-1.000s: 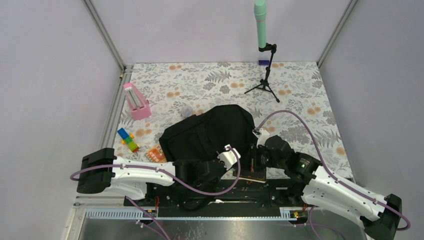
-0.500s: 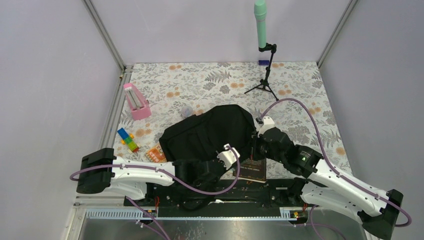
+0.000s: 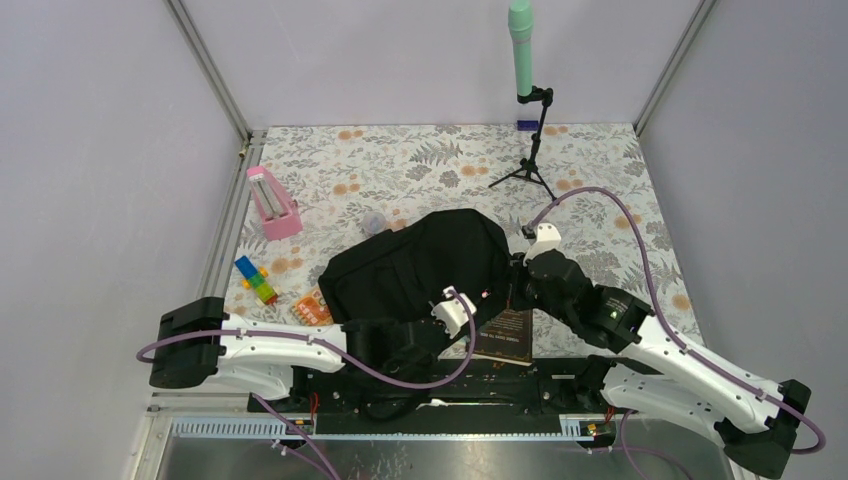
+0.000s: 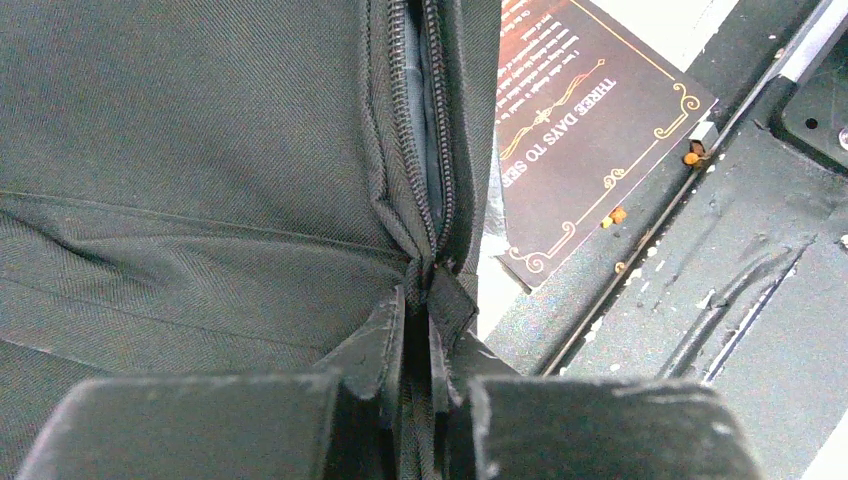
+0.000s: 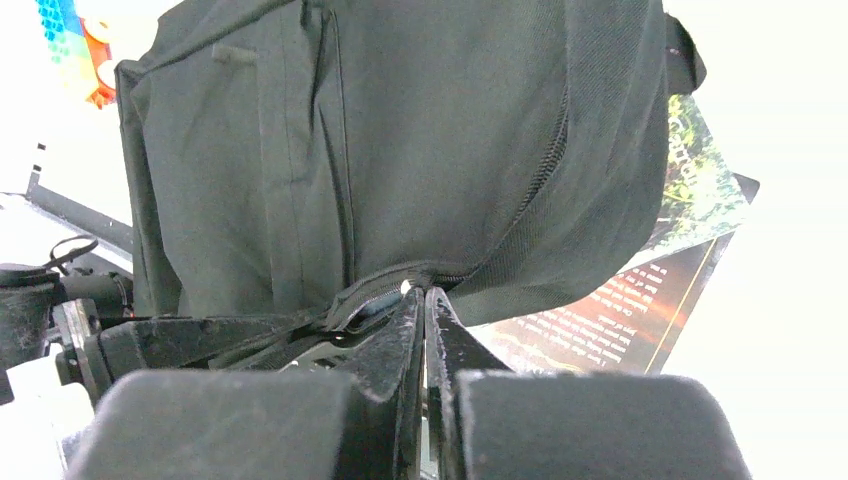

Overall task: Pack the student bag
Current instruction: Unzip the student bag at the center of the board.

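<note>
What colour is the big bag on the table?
The student bag is black all over; the top external view shows it best.

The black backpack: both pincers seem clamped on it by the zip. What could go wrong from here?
The right pincer grips only a sliver of the zip, so it may slip off. If the left pincer loses the student bag, the bag could drag. The book partly under it might shift.

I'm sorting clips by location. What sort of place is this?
Probably a robot test booth, not a home: plain walls on metal frame posts enclose a floral-covered table, and the left arm and right arm are bolted at its near edge.
</note>
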You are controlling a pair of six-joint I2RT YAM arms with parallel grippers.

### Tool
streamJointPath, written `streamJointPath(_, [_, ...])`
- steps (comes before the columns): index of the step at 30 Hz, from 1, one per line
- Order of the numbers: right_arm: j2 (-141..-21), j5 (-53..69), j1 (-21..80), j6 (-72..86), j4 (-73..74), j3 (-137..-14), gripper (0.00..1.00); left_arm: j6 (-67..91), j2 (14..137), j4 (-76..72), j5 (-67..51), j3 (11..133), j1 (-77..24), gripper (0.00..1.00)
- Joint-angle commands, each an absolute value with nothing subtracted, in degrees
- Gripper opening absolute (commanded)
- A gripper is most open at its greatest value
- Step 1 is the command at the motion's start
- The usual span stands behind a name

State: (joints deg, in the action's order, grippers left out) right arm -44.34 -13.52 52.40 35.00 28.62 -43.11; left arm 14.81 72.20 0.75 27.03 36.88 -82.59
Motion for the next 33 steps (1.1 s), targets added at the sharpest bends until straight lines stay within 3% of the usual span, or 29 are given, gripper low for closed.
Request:
streamJointPath(1, [-45.2, -20.7, 52.5, 33.2, 28.5, -48.3, 0.0, 15.9, 70.9, 0.3, 27.5, 35.7, -82.6, 0.0])
streamJointPath(25, [-49.9, -33.5, 45.9, 25.3, 31.1, -54.4, 0.0, 20.3, 69.0, 3.5, 27.7, 33.3, -84.0, 0.0])
streamJointPath(33, [-51.5, -26.5, 45.7, 23.2, 25.9, -52.5, 0.0, 21.5, 68.1, 4.9, 27.2, 34.5, -85.2, 0.0])
